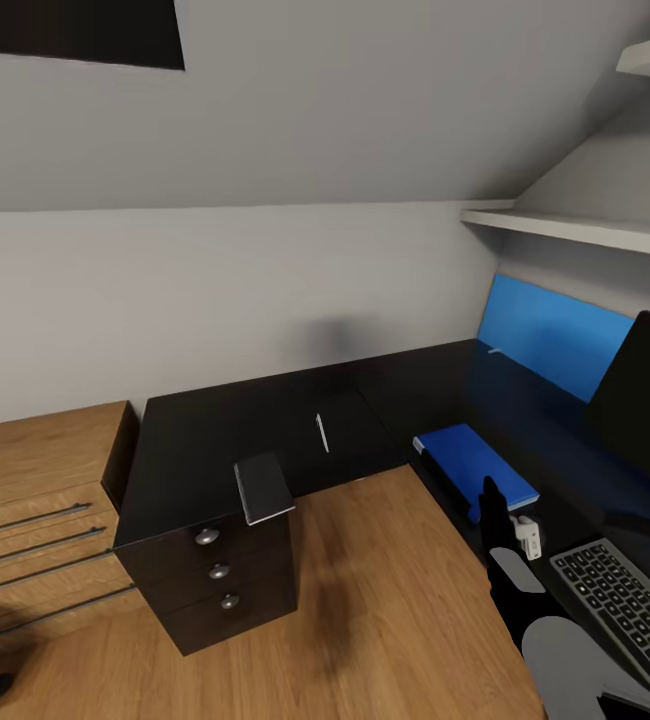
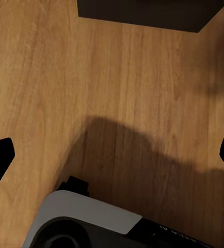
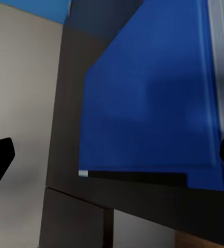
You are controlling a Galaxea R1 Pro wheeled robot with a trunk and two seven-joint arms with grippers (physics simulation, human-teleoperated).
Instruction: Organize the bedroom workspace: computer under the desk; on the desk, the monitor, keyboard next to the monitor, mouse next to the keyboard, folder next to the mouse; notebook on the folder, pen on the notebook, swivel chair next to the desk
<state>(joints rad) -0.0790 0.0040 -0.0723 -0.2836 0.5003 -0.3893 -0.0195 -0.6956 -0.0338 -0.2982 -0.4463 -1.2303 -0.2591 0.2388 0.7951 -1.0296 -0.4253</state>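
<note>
The blue folder (image 1: 473, 463) lies flat on the black desk (image 1: 385, 395), close to the desk's front edge. My right gripper (image 1: 495, 515) hovers open just above the folder's near end; in the right wrist view the folder (image 3: 148, 103) spreads between the wide-apart fingers of the right gripper (image 3: 112, 160). The keyboard (image 1: 620, 610) lies on the desk at the lower right, and the monitor (image 1: 645, 395) stands behind it. A grey notebook (image 1: 263, 488) rests at the front edge of the black top, with the pen (image 1: 321, 432) lying behind it. My left gripper (image 2: 112, 160) is open over the wood floor (image 2: 50, 77).
A black drawer unit (image 1: 215, 570) stands under the left end of the desk, with low oak drawers (image 1: 35, 500) to its left. A blue wall panel (image 1: 550, 335) and white shelves (image 1: 575, 230) sit above the right side. Open wood floor (image 1: 365, 600) fills the middle.
</note>
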